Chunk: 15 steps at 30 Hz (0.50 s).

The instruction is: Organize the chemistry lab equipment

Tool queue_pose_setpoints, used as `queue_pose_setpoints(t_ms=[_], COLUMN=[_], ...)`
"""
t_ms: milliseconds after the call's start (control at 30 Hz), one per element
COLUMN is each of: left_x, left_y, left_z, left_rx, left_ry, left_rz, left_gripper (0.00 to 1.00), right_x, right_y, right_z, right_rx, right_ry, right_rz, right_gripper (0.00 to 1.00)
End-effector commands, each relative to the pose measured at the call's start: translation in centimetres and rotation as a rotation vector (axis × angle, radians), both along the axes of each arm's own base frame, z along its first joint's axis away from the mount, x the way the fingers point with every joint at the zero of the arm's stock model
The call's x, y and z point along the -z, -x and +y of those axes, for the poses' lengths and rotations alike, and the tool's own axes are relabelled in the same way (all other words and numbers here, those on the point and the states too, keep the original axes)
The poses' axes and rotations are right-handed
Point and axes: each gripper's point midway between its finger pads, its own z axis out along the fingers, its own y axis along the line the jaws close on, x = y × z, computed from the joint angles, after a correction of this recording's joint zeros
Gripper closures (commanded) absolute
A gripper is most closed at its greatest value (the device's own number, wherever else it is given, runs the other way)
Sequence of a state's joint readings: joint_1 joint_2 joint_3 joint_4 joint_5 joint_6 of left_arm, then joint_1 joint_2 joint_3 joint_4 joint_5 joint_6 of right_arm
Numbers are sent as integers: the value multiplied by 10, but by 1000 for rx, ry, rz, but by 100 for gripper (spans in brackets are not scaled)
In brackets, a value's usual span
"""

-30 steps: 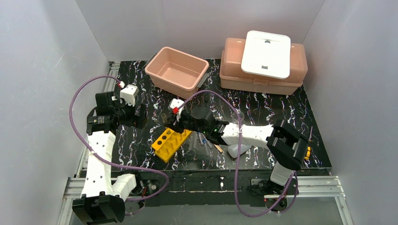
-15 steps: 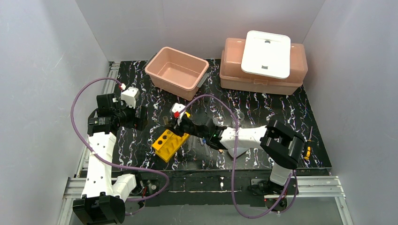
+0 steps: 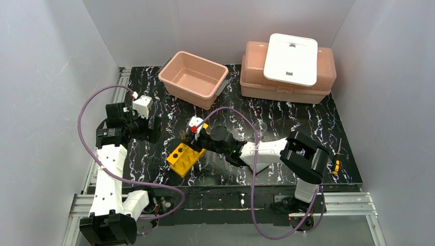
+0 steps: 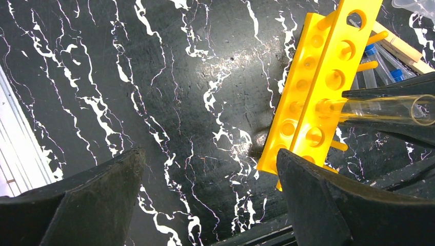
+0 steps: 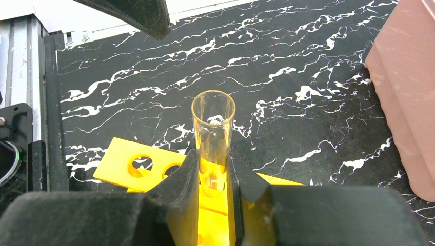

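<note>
The yellow test-tube rack (image 3: 183,156) stands on the black marbled table, left of centre. My right gripper (image 3: 196,134) is shut on a clear glass tube (image 5: 213,128), held upright between its fingers (image 5: 187,174) with the open mouth on top. In the left wrist view the tube (image 4: 382,109) has its rounded end at a hole in the top plate of the rack (image 4: 318,87). My left gripper (image 4: 210,159) hangs open over bare table to the left of the rack, holding nothing. Blue-tipped pipettes (image 4: 370,56) and a wooden stick (image 4: 405,50) lie to the right of the rack.
An open pink tub (image 3: 193,77) sits at the back centre. A closed pink tub (image 3: 256,82) at the back right carries a white lid (image 3: 291,59). A small yellow and black object (image 3: 336,165) lies near the right edge. The right forearm spans the table's near middle.
My right arm has lowered the tube over the rack's far end. The left arm has hardly shifted.
</note>
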State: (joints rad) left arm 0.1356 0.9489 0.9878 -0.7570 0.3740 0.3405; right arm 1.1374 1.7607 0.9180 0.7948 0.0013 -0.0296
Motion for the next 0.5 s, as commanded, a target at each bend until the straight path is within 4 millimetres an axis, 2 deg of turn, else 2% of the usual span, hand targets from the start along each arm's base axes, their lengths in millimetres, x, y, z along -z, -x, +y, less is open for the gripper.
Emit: queue_pose_setpoints(t_ms=[0,133,333,467], left_x=[2,2,2,1], left_y=[6,7,8,9], left_z=[-1,-1,0,-1], left_rx=[11,16,22,24], left_ry=[-2,-7,-17,-15], left_rz=[0,-2,-7,-9], left_gripper=[0,0,0,1], right_x=[-16,-15,-12,-17], right_y=[-2,-1,0,2], right_z=[2,-1,-1,-1], right_rx=[14,20,24,25], right_ry=[-65,-71,-66,-70], right_rz=[-41,-44,-44,-57], right_gripper=[85,69,57,51])
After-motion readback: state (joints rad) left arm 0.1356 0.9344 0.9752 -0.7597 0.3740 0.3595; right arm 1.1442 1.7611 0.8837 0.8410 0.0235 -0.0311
